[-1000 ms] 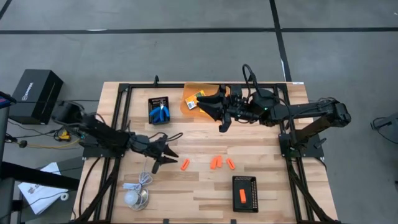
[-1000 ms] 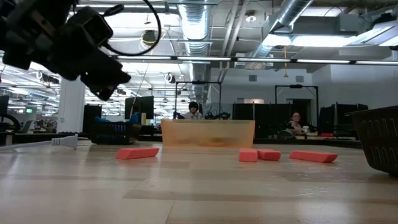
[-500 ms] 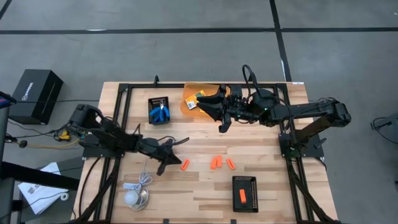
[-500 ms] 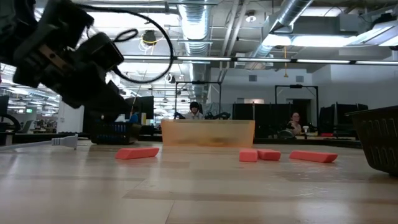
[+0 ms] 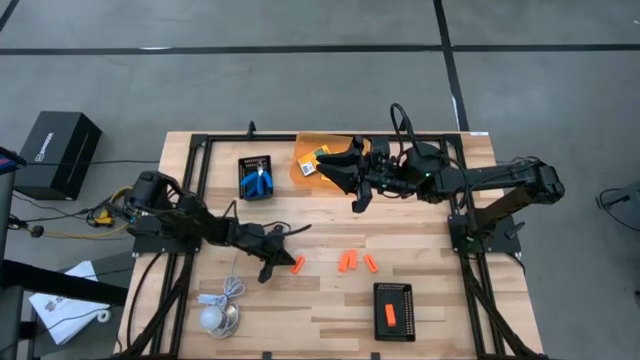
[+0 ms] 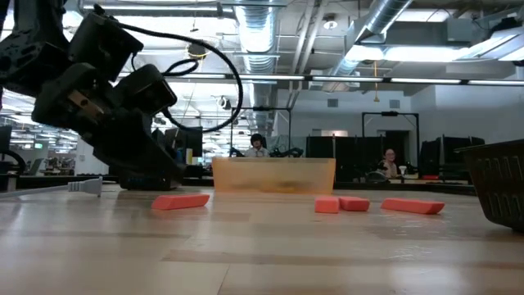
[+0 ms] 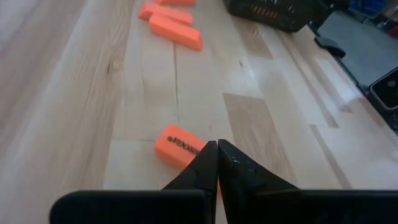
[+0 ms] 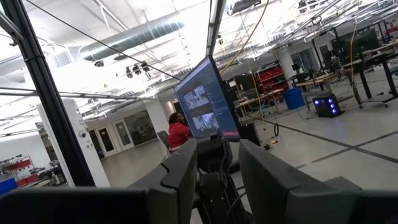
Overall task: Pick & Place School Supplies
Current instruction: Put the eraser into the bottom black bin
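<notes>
Left pincer [image 7: 217, 148] low over the tabletop [image 5: 330, 300], fingers pressed together with nothing between them, tips just at the near end of an orange stick [image 7: 179, 145]. Same stick [image 5: 297, 265] just beside the pincer tips in the high view, lying flat on the wood. Farther along, two more orange sticks [image 5: 347, 262] close together and a third [image 5: 371, 264] just beside them, all loose on the boards. Beyond those, toward the tabletop's front edge, a black tray [image 5: 393, 311] with one orange stick [image 5: 389, 315] inside.

Right pincer [image 5: 345, 172] raised over the back of the tabletop, partly open, nothing visible between the fingers [image 8: 180, 177]. Directly beneath and beside it, an orange tray [image 5: 308, 150] with a yellow-and-green crayon box [image 5: 312, 166] in it. Left of that, another black tray [image 5: 256, 178] containing the blue-handled pliers [image 5: 260, 182].

Near the front left corner, a white cable with a light bulb. In the low view, people [image 6: 257, 146] seated in the room far behind the tabletop.
</notes>
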`<state>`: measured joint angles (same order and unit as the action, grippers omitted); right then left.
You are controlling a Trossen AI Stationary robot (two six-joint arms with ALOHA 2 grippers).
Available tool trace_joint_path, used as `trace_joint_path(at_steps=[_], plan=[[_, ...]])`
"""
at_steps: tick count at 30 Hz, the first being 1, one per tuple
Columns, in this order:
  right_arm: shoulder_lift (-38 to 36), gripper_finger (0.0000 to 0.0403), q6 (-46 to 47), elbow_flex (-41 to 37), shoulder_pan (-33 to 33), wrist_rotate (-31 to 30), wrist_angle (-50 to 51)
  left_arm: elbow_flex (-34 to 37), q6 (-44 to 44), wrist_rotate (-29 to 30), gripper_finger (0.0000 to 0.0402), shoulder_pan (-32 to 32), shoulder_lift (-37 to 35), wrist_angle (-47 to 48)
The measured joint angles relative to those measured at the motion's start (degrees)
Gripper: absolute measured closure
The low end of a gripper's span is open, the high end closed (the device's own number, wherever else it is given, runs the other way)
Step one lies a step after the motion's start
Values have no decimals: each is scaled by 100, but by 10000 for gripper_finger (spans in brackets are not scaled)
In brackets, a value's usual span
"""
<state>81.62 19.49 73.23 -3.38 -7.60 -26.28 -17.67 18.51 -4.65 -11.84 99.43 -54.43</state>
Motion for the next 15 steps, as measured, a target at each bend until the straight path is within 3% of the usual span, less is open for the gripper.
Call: trace_joint_path(at_steps=[15], plan=[[0,291,-2,0,0,2,-5,2,15,5,398,31,90,82]])
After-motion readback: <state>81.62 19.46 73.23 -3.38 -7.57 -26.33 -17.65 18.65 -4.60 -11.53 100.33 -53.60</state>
